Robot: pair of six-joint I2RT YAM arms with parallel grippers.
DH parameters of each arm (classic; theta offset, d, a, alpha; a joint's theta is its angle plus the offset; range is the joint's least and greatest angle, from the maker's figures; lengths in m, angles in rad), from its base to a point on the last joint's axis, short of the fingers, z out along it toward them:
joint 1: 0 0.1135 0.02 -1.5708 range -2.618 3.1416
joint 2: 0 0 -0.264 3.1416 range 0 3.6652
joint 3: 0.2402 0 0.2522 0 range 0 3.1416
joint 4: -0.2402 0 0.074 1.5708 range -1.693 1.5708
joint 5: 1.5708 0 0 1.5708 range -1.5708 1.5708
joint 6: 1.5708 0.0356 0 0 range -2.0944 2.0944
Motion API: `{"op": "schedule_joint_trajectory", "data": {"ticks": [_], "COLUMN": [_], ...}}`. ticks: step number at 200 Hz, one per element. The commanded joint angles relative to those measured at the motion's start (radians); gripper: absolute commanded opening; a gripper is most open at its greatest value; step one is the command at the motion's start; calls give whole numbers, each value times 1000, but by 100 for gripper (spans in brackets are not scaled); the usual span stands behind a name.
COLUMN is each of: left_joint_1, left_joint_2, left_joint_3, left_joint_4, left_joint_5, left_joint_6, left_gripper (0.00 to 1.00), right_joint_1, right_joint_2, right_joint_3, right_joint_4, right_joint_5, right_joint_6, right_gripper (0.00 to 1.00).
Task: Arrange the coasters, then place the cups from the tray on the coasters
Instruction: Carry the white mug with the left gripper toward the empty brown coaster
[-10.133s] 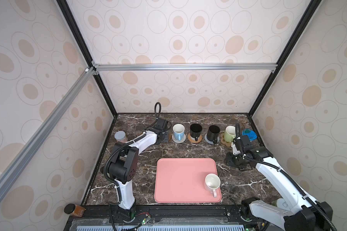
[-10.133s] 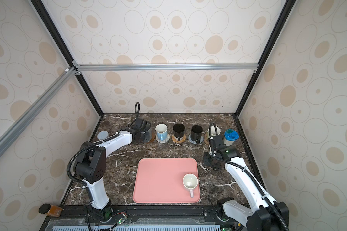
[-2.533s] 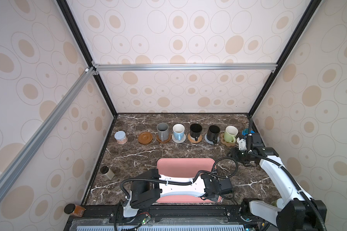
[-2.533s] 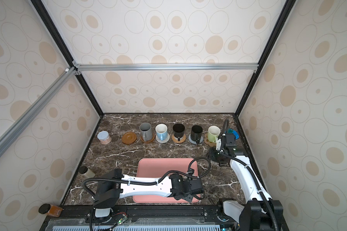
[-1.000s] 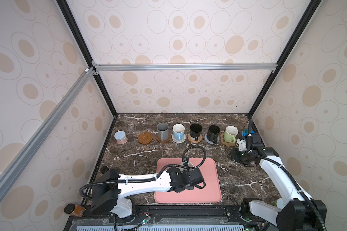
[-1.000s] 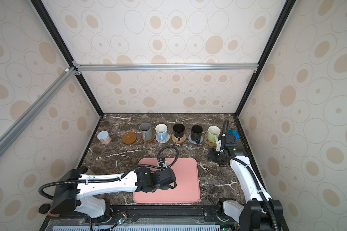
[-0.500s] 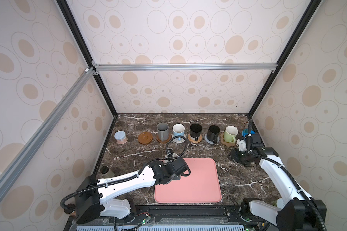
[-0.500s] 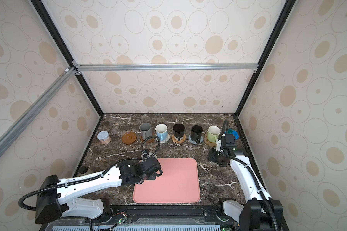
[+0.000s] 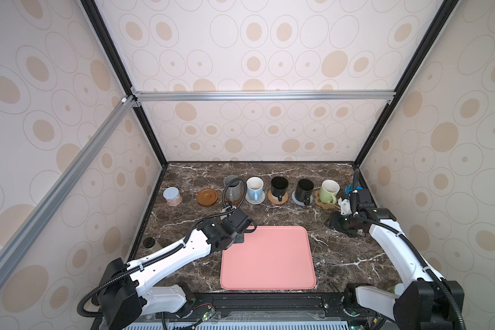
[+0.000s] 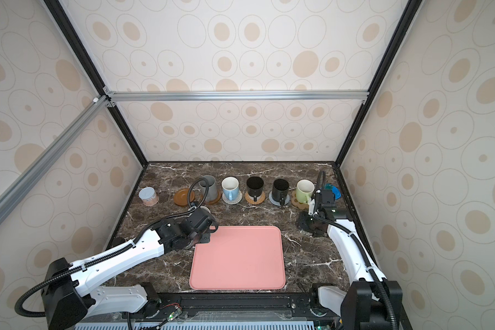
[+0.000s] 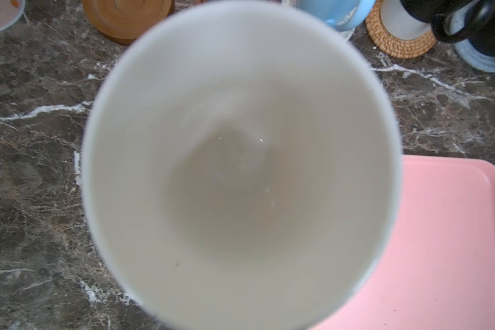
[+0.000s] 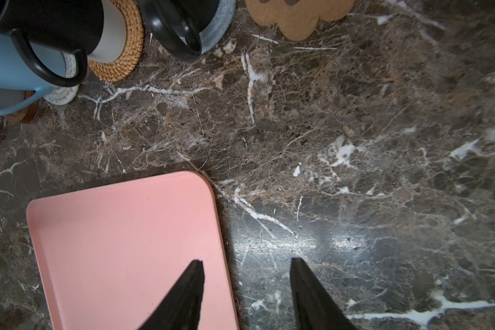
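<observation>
dark marble tabletop [image 9: 340, 257] carries the whole job. the pink tray [image 9: 266, 257] near its front edge is bare in both top views, so i judge nothing is left to collect from it. along the back, five cups stand on coasters: the grey mug [image 9: 232, 187], the blue-handled mug [image 9: 254, 187], a black mug [image 9: 278, 185] on rattan, a second black mug [image 9: 304, 188] and the light green mug [image 9: 328, 191]. my right gripper [image 12: 246, 260] hovers over the marble near the tray's far right corner, jaws apart with nothing between them. my left gripper [image 9: 236, 227] is clamped tight on the sixth cup, the white mug [image 11: 240, 171]. it hangs just off the tray's far left corner, and the grip itself is hidden. what remains, i reckon, is one placement, on the bare wooden disc coaster [image 9: 207, 197] just beside the grey mug.
</observation>
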Motion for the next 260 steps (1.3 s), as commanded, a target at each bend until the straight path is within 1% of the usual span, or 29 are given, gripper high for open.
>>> {"op": "schedule_joint_trajectory", "data": {"ticks": [1, 60, 112, 154, 169, 240, 260], "left_joint_1": [58, 205, 351, 466, 500, 629, 663], "left_joint_2": [-33, -55, -49, -26, -14, 102, 143], "left_joint_3": [31, 12, 11, 8, 9, 27, 45], "left_joint_4": [38, 99, 152, 237, 281, 451, 473], "left_joint_5": [-30, -4, 43, 110, 154, 299, 334], "left_joint_6": [97, 195, 323, 452, 506, 678, 720], "left_gripper": [12, 12, 12, 12, 12, 11, 11], "right_joint_1": [-8, -7, -7, -8, -8, -7, -7], "right_joint_2": [9, 18, 23, 28, 28, 8, 4], "right_joint_3": [30, 42, 55, 60, 62, 62, 65], "right_joint_4": [-22, -26, -37, -40, -43, -63, -70], "right_joint_5": [11, 19, 36, 32, 32, 42, 40], "right_joint_6": [-2, 4, 1, 4, 4, 2, -1], "right_gripper": [53, 53, 52, 52, 52, 52, 52]}}
